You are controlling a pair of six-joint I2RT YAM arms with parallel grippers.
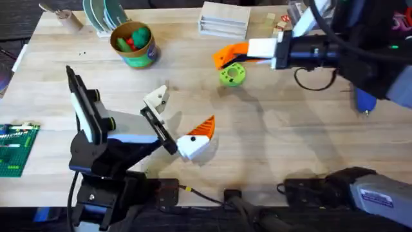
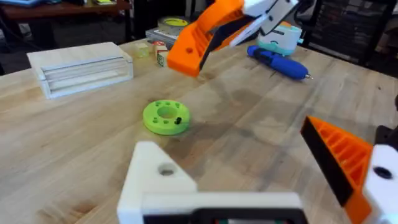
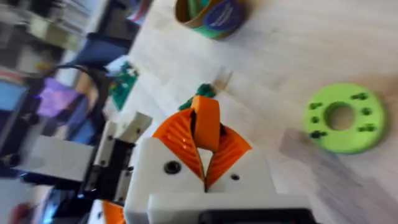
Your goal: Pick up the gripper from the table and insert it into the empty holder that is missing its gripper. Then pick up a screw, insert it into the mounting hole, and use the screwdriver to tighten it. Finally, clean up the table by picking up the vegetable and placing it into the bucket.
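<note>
Overhead view: the right pincer [image 1: 222,58] is clenched on the gripper [image 3: 206,122], its long axis along the fingers; the left pincer [image 1: 182,122] is released above the worktop [image 1: 290,135].

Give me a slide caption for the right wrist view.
Right pincer shut on the orange gripper, above the table beside the green disc.

Overhead high above table, wrist views low and close (opposed), all sharing green disc [image 1: 232,75]
</note>
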